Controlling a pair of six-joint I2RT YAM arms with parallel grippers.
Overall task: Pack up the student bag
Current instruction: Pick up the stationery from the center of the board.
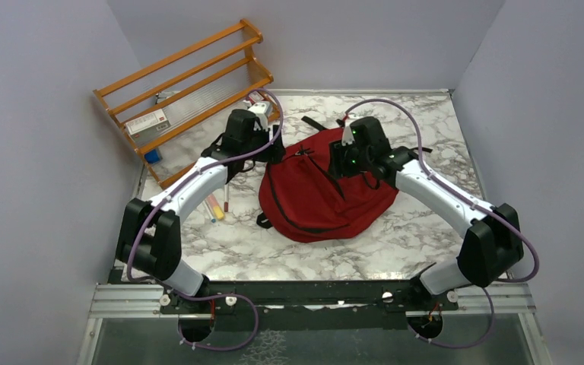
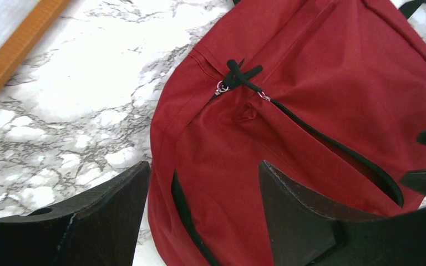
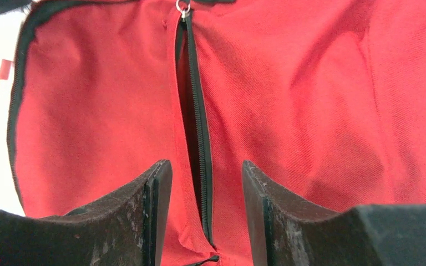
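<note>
Student bag (image 1: 323,201): dark red soft fabric backpack with black zipper trim, laid flat near the centre of the white, grey-veined marble-pattern desk (image 1: 426,129). Black straps (image 1: 315,122) are seen at its far end. Two silver zipper pulls (image 2: 220,87) with black cord tabs are brought together on the upper face, and a black zipper line (image 3: 199,138) is run down the fabric from them.

Left gripper (image 2: 204,166): black, two-fingered, positioned over the bag's left edge; fingers spread, nothing pinched.

Right gripper (image 3: 205,163): black, two-fingered, positioned close over the bag's middle; fingers spread to either side of the zipper line, nothing pinched.

Slim pens (image 1: 214,207): laid on the desk just left of the bag, beside the left arm.

Orange-brown wooden slatted rack (image 1: 190,84): set tilted at the far left corner. A small white box with a red label (image 1: 148,122) and a small blue item (image 1: 152,156) are lodged at its left end.
</note>
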